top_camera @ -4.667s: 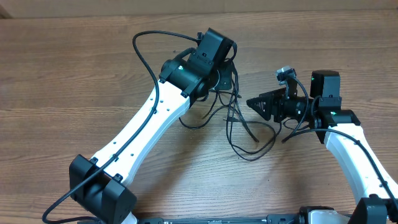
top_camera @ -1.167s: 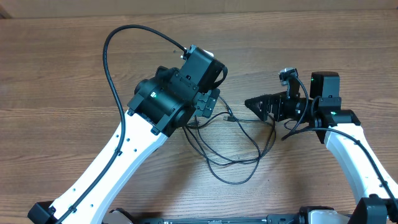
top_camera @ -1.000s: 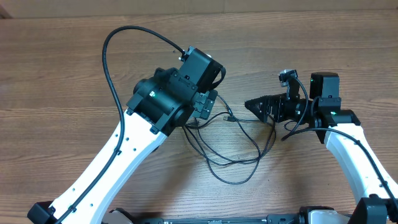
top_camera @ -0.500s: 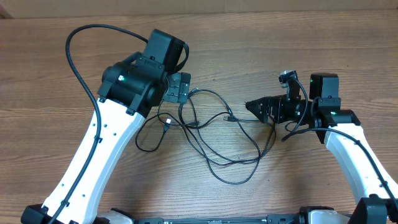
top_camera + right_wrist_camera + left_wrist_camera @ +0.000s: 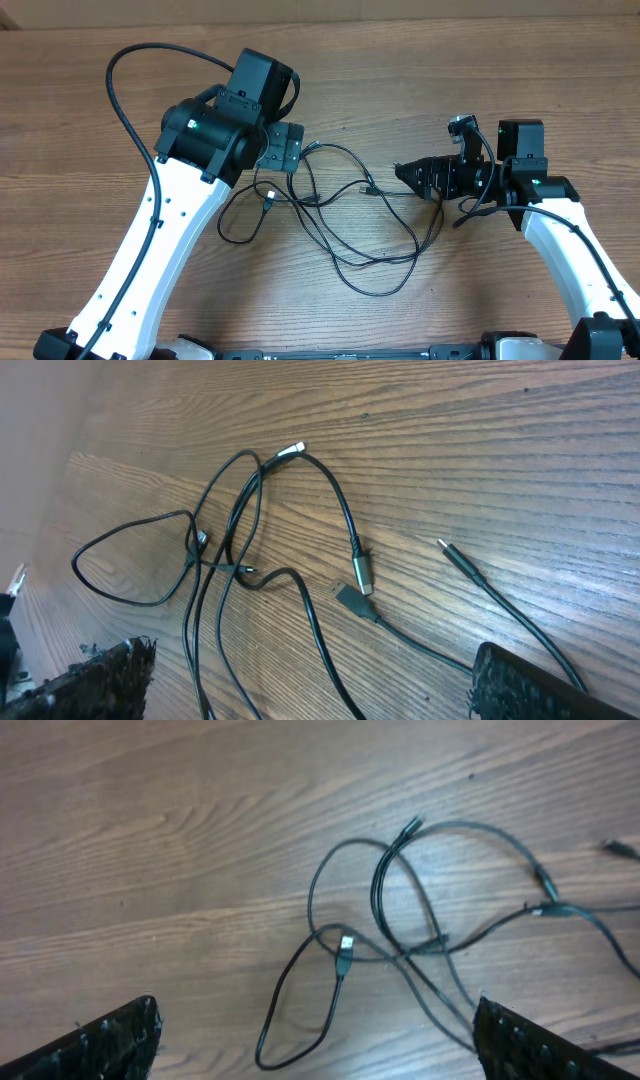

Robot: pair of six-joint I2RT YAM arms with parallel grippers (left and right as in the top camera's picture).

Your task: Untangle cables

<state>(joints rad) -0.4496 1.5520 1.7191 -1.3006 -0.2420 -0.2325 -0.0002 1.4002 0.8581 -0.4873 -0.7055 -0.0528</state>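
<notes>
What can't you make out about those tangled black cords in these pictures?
- Overhead: the cords are too thin to follow through their crossings; their number is unclear.
- Left wrist view: strands run off the right edge and behind the left claw's finger.
- Right wrist view: one plug's cord vanishes behind the right claw's finger.

I work over a brown wood-grain surface [image 5: 70,110]. A paler tan strip [image 5: 400,8] borders its far edge.

White arm links [image 5: 150,255], black joint housings [image 5: 212,135], thick black cables [image 5: 150,44] looping alongside.
</notes>
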